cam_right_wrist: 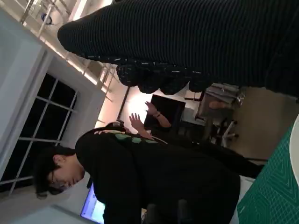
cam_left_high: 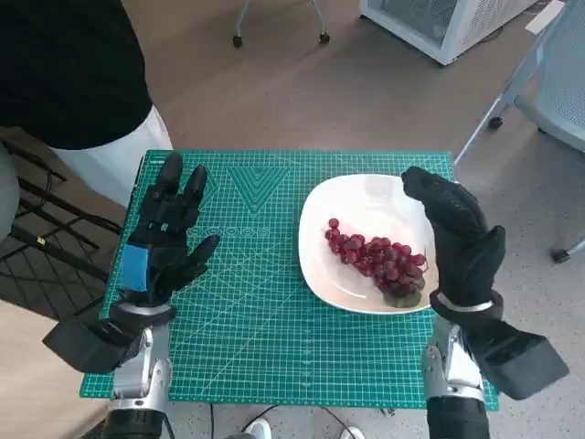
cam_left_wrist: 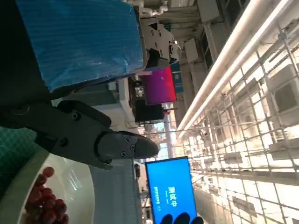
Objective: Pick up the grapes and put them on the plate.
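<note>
- Red grapes [cam_left_high: 377, 260], one bunch, already lying on the white plate [cam_left_high: 320, 206], toward its right half, stem end near the lower right rim.
- Probably soft and a bit slippery, easy to squish or knock loose; light overall, floppy as a cluster. Best grabbed by the stem or cupped gently around the middle, not pinched on single berries.
- One plate, sitting on the green cutting mat [cam_left_high: 247, 320] that covers the small table.
- Left hand [cam_left_high: 164, 240] raised over the mat's left side, fingers spread apart, holding nothing, well apart from the plate.
- Right hand [cam_left_high: 457, 240] upright just beside the plate's right rim, fingers extended and held together, nothing in it, not touching the grapes as far as visible.
- Judging by the layout, task looks basically done.
- One person [cam_right_wrist: 154, 182] in black standing near the table's far left corner, also visible in the right wrist view.
</note>
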Controlling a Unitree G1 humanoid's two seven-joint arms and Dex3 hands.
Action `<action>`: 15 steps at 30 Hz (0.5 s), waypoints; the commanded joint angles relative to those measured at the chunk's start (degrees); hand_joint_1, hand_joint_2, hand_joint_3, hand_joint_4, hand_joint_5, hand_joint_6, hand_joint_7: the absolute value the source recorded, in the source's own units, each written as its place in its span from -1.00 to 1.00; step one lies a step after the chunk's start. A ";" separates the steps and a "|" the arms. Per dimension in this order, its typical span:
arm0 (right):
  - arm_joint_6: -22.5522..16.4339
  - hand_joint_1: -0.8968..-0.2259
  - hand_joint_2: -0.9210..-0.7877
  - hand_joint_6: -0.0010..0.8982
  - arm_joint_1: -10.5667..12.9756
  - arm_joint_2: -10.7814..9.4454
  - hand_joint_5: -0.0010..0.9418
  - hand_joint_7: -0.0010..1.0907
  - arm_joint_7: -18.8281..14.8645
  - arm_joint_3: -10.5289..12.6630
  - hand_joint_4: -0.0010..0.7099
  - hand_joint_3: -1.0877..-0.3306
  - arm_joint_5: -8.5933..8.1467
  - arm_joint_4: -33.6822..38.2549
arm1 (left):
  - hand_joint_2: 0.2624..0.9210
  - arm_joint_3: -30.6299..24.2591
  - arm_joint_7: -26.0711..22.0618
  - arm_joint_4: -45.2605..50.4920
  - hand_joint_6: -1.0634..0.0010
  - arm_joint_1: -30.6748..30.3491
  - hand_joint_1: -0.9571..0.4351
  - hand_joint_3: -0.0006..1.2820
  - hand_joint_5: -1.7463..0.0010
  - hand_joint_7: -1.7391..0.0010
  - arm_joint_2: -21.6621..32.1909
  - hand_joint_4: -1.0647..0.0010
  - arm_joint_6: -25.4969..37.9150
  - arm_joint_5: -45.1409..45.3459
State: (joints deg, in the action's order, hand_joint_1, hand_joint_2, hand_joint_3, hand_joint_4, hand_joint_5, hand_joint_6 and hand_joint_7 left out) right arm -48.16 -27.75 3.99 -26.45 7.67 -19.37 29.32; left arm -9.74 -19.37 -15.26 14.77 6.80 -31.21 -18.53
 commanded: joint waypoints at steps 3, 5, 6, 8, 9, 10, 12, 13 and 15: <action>1.23 -0.39 -1.00 -0.47 1.27 0.16 -1.00 -0.61 -0.23 -0.18 -0.01 0.12 0.36 -0.52 | 1.00 0.20 -1.18 1.50 0.48 -0.80 0.06 -0.61 0.97 0.96 -0.34 0.44 1.03 -0.91; 1.40 -0.39 -1.00 -0.48 1.33 0.16 -1.00 -0.61 -0.22 -0.21 -0.01 0.11 0.37 -0.63 | 1.00 0.28 -1.73 1.74 0.48 -0.92 0.06 -0.61 0.97 0.96 -0.26 0.44 1.54 -1.13; 1.47 -0.38 -1.00 -0.48 1.38 0.17 -1.00 -0.61 -0.21 -0.22 -0.01 0.11 0.37 -0.71 | 1.00 0.32 -1.94 1.88 0.48 -0.98 0.07 -0.61 0.97 0.96 -0.22 0.44 1.82 -1.15; 1.60 -0.38 -1.00 -0.48 1.47 0.19 -1.00 -0.61 -0.19 -0.21 -0.01 0.11 0.37 -0.81 | 1.00 0.44 -2.26 2.21 0.48 -1.08 0.07 -0.60 0.98 0.96 -0.13 0.45 2.42 -1.09; 1.65 -0.38 -1.00 -0.48 1.50 0.21 -1.00 -0.61 -0.18 -0.18 -0.01 0.11 0.36 -0.83 | 1.00 0.50 -2.41 2.38 0.48 -1.12 0.07 -0.60 0.98 0.96 -0.09 0.45 2.71 -1.03; 1.71 -0.38 -1.00 -0.48 1.52 0.24 -1.00 -0.61 -0.19 -0.15 -0.01 0.11 0.34 -0.83 | 1.00 0.56 -2.56 2.55 0.48 -1.17 0.07 -0.59 0.98 0.96 -0.05 0.46 2.99 -0.97; 1.83 -0.38 -1.00 -0.48 1.55 0.28 -1.00 -0.60 -0.19 -0.10 -0.01 0.11 0.32 -0.88 | 1.00 0.64 -2.85 2.86 0.48 -1.25 0.07 -0.59 0.99 0.96 0.01 0.47 3.47 -0.92; 1.90 -0.38 -1.00 -0.48 1.58 0.29 -1.00 -0.60 -0.15 -0.10 -0.01 0.11 0.34 -0.95 | 1.00 0.67 -3.06 3.04 0.48 -1.27 0.07 -0.59 0.99 0.96 0.05 0.47 3.77 -0.99; 2.06 -0.38 -1.00 -0.48 1.67 0.31 -1.00 -0.60 -0.03 -0.11 -0.01 0.11 0.43 -1.16 | 1.00 0.76 -3.62 3.46 0.47 -1.33 0.07 -0.58 0.99 0.96 0.16 0.47 4.50 -1.31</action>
State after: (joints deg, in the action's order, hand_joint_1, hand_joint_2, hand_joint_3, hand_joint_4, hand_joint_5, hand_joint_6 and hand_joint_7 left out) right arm -47.11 -27.70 4.12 -26.45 7.51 -19.31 28.35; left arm -9.37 -22.07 -13.67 14.15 6.50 -27.87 -19.05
